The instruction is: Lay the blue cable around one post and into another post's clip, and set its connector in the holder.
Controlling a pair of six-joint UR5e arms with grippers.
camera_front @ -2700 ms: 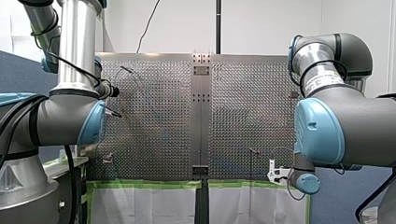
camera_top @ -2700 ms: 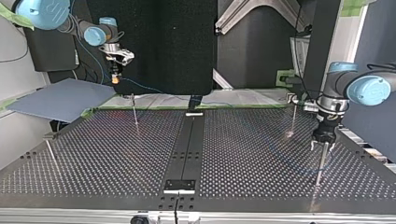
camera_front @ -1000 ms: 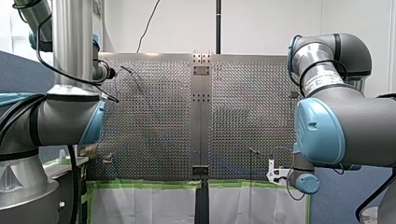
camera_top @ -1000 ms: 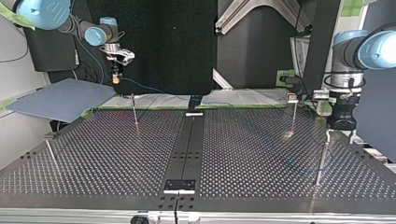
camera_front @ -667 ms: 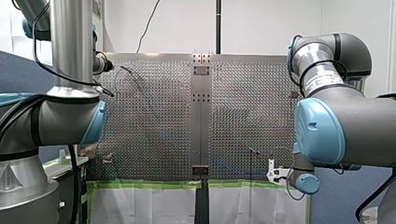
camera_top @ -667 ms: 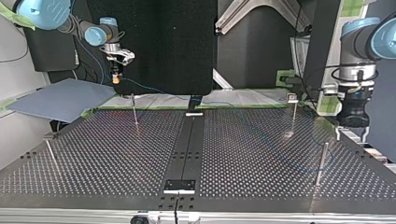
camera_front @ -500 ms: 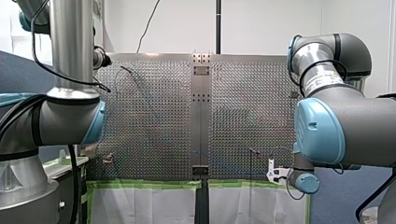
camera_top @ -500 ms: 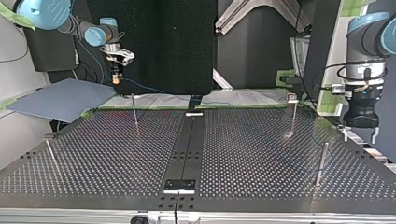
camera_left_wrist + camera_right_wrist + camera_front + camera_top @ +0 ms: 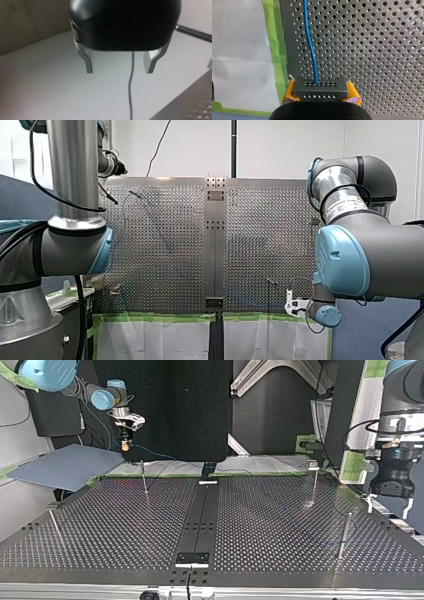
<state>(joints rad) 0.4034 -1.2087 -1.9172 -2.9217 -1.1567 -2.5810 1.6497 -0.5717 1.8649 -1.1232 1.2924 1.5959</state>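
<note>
My right tool (image 9: 321, 93) has its yellow pads clamped on the black connector (image 9: 320, 87), whose long side spans between them. The blue cable (image 9: 310, 42) leaves the connector's face and runs straight ahead over the perforated desk (image 9: 374, 50), beside the green tape (image 9: 275, 50). My left tool (image 9: 119, 71) holds its metal fingers (image 9: 88, 63) apart.

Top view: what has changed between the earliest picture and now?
My left gripper rose from the post at the view's right and drew back toward that edge; it is open and holds nothing. My right gripper stayed put, shut on the connector of the blue cable.
</note>
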